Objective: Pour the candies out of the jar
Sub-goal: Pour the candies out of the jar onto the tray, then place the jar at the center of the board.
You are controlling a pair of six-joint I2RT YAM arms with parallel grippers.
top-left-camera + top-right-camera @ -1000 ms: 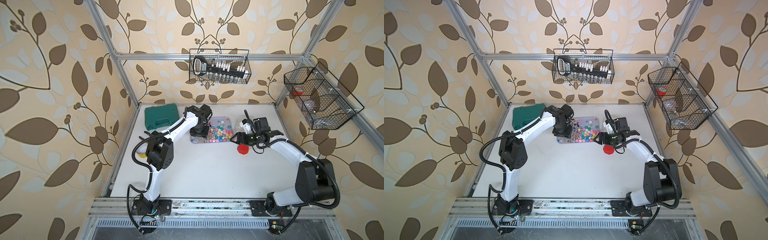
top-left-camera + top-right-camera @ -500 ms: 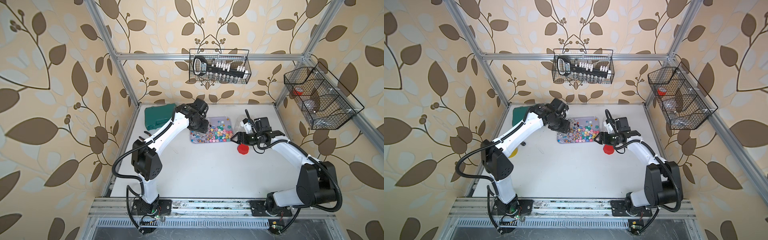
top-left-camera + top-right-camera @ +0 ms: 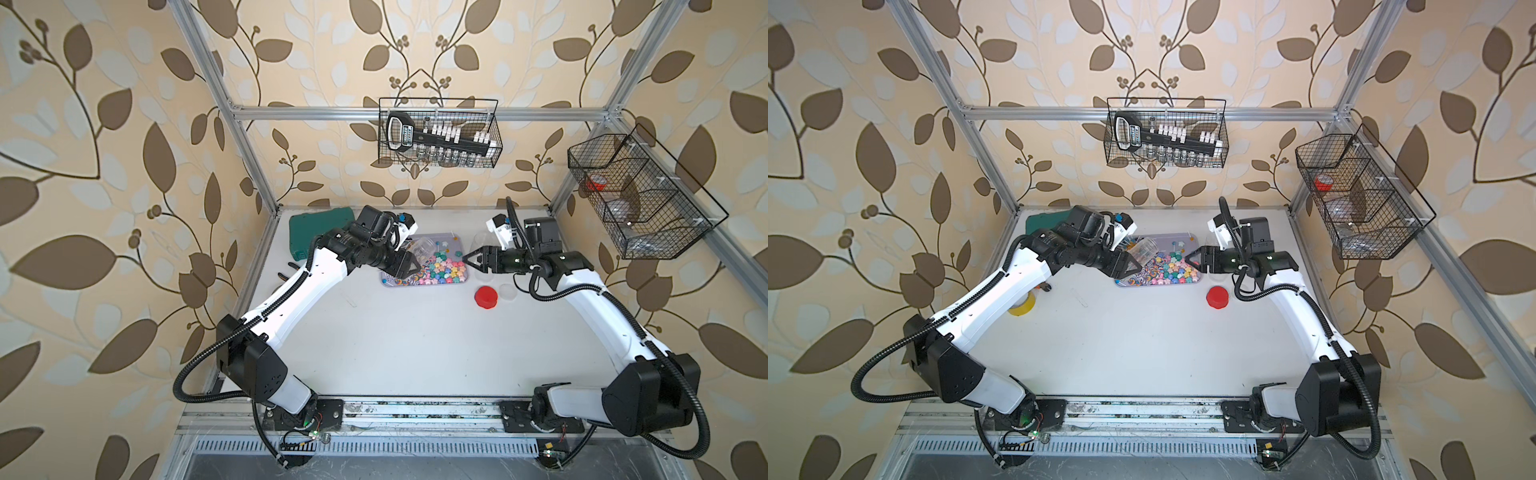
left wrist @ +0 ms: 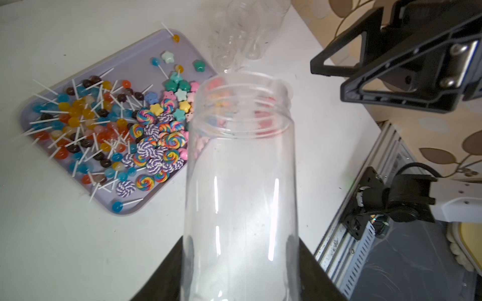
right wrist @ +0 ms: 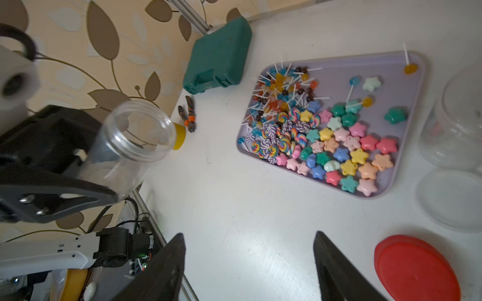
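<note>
A clear plastic jar [image 3: 424, 249] [image 3: 1144, 249] hangs tilted over the left end of a lilac tray [image 3: 442, 238], mouth toward the tray. My left gripper [image 3: 409, 264] [image 4: 240, 242] is shut on the jar's [image 4: 240, 182] body. No candy shows inside the jar [image 5: 133, 135]. The candies [image 3: 436, 268] [image 3: 1167, 270] [image 4: 146, 135] [image 5: 326, 135] lie heaped on the tray [image 5: 365, 65]: stars, stick lollipops and rainbow swirls. My right gripper [image 3: 468, 258] [image 5: 248, 234] is open and holds nothing, just off the tray's right end.
A red lid [image 3: 485, 298] [image 5: 414, 268] and a clear lid [image 5: 453, 198] lie right of the tray, next to a second clear jar [image 5: 459, 117]. A green case [image 3: 322, 230], pliers [image 5: 190, 114] and a yellow tape roll [image 3: 1022, 305] sit at the left. Wire baskets hang on the walls.
My left arm has risen with the jar, staying above the tray's left end. The right arm has risen too.
</note>
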